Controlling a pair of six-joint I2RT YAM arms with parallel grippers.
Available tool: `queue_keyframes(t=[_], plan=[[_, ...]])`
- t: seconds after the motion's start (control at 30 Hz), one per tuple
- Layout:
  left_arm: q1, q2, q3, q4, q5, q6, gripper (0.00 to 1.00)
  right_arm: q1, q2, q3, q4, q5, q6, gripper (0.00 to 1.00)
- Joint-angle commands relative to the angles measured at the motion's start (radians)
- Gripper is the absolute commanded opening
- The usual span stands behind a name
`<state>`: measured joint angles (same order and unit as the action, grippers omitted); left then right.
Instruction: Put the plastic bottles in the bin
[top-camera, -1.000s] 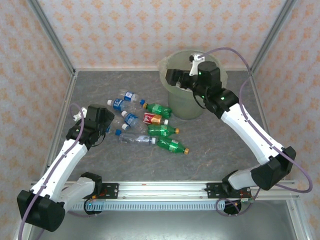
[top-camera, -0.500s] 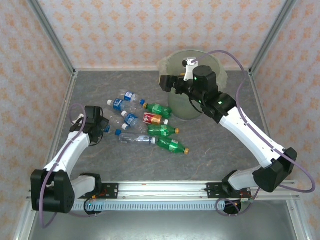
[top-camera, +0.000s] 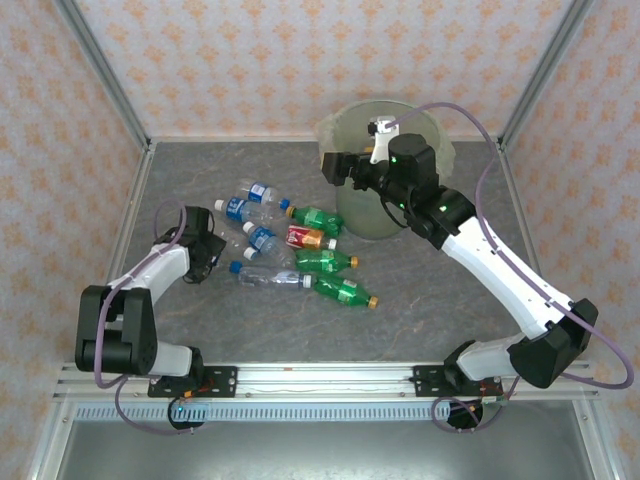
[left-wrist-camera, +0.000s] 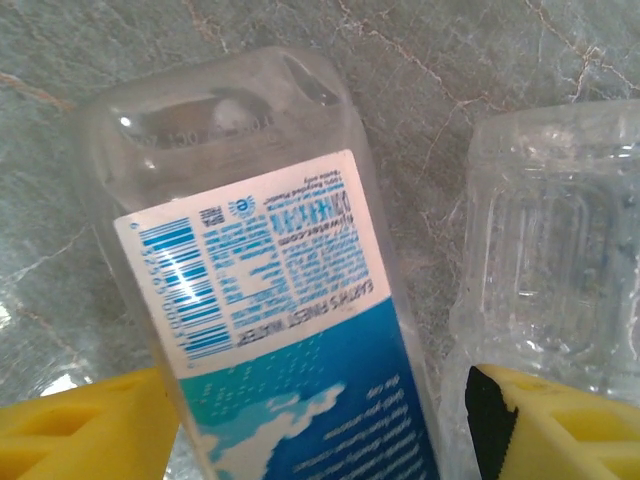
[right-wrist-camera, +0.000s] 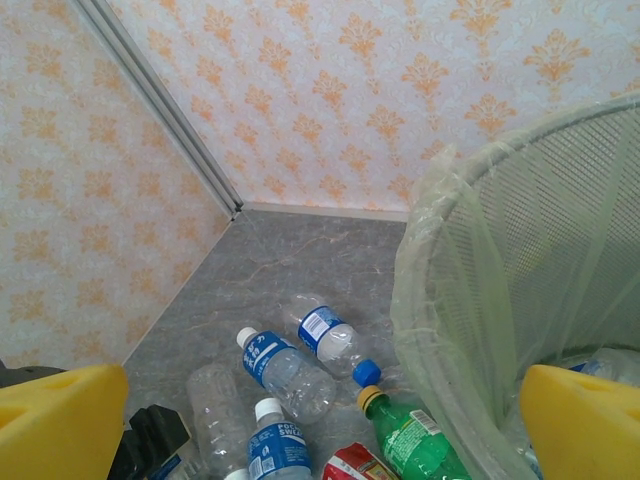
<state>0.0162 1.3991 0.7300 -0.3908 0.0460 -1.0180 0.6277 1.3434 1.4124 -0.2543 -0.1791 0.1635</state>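
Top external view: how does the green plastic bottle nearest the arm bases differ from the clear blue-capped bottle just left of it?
The green plastic bottle is tinted green with an orange cap; the clear blue-capped bottle is see-through. The green one's cap points right, the clear one's left. Both lie on their sides on the grey table, outside the pale green round bin.
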Motion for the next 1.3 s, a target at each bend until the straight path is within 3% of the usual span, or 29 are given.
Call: queue_keyframes(t=[0.0, 0.4, 0.47, 0.57, 0.83, 1.27], plan=[[0.015, 0.028, 0.027, 0.032, 0.003, 0.025, 0.77, 0.007, -0.030, -0.012, -0.003, 0.025, -0.012, 1.00], [0.023, 0.070, -0.011, 0.080, 0.015, 0.041, 0.76, 0.009, -0.023, -0.012, -0.005, 0.023, -0.002, 1.00], [0.024, 0.072, -0.018, 0.085, 0.018, 0.045, 0.68, 0.011, -0.020, -0.007, -0.009, 0.020, -0.001, 1.00], [0.025, 0.066, -0.032, 0.096, 0.029, 0.042, 0.67, 0.013, -0.018, -0.005, -0.013, 0.022, -0.002, 1.00], [0.028, 0.021, -0.031, 0.078, 0.026, 0.042, 0.53, 0.018, -0.032, -0.017, -0.013, 0.034, 0.000, 1.00], [0.031, -0.124, 0.007, 0.000, 0.010, 0.025, 0.48, 0.017, -0.044, -0.035, 0.003, 0.046, 0.004, 1.00]])
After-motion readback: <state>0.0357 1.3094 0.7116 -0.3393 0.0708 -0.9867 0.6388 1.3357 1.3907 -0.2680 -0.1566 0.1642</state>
